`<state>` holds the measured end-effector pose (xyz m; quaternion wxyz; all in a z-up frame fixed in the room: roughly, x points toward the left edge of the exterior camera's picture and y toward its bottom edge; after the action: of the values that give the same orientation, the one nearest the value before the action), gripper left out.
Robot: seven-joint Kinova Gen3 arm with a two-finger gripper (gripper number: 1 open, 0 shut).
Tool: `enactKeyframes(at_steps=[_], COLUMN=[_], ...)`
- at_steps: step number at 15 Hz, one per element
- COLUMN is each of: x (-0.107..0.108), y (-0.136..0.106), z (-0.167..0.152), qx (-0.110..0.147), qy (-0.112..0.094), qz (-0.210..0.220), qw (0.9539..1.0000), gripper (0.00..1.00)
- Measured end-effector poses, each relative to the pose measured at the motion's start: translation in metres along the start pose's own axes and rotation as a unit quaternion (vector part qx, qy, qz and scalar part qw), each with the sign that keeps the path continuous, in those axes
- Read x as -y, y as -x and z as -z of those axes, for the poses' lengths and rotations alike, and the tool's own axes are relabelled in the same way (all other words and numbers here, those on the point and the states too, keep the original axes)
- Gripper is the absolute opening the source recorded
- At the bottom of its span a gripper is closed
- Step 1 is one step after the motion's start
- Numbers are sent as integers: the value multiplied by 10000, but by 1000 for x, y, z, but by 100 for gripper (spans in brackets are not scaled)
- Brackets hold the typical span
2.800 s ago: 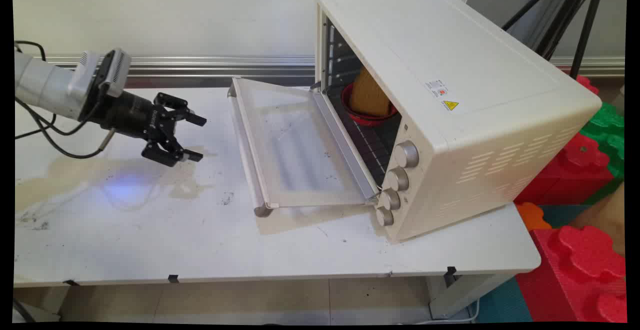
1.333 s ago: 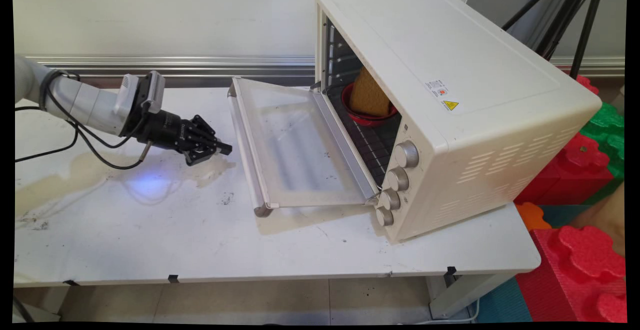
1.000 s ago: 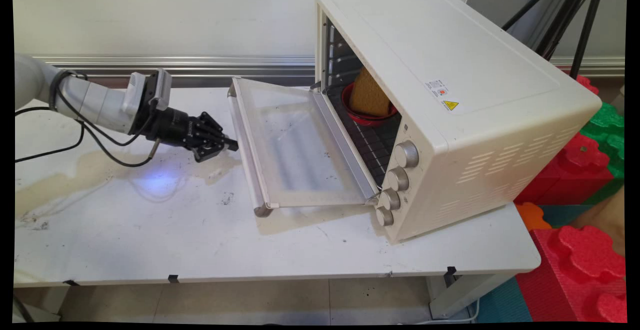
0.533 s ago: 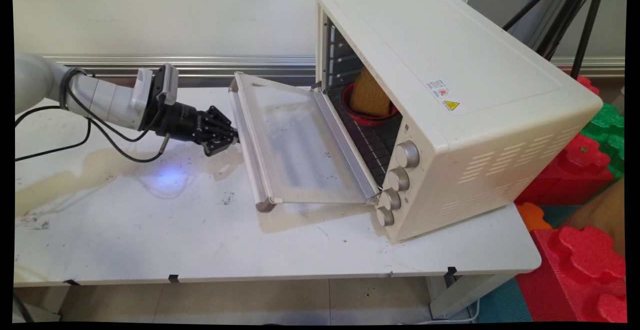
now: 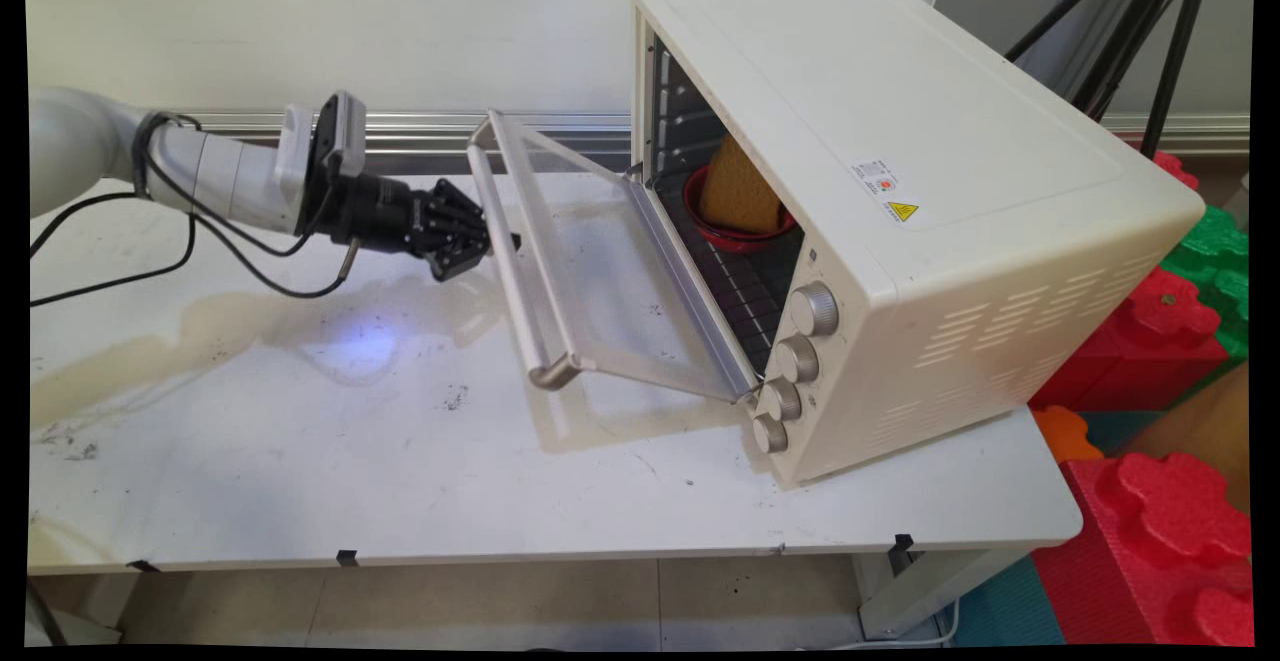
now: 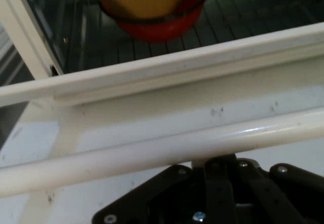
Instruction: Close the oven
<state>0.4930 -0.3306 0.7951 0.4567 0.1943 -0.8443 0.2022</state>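
My black gripper (image 5: pixel 503 239) is shut, its fingers pressed together, with the tip under the door handle (image 5: pixel 515 261) of the cream toaster oven (image 5: pixel 900 171). The glass door (image 5: pixel 600 261) is partly raised, tilting up from its hinge. In the hand view the gripper (image 6: pixel 218 159) touches the white handle bar (image 6: pixel 152 150) from below, with the door frame (image 6: pixel 167 72) behind it. Inside the oven, on the rack, a red bowl (image 5: pixel 735 233) holds a tan slab like bread (image 5: pixel 738 186); the hand view shows the same bowl (image 6: pixel 167 24) beyond the door.
Four knobs (image 5: pixel 812 309) line the oven's front right side. The white table (image 5: pixel 300 461) carries stains and smudges at the left. Red and green foam blocks (image 5: pixel 1170 501) stand off the table's right end. Black tripod legs (image 5: pixel 1160 31) rise behind the oven.
The gripper closed, moved right across the table to the door handle, then rose with it. The door has swung up from flat to partly raised.
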Motion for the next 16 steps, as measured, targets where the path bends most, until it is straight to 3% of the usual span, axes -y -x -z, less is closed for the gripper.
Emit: enactKeyframes(at_steps=[7,16], x=[10,20], y=[-37,-67], z=[-17,-44], qx=[-333,-481], qy=[-96,-122], qz=[16,-60], qw=[9994,9987], gripper=[0,0])
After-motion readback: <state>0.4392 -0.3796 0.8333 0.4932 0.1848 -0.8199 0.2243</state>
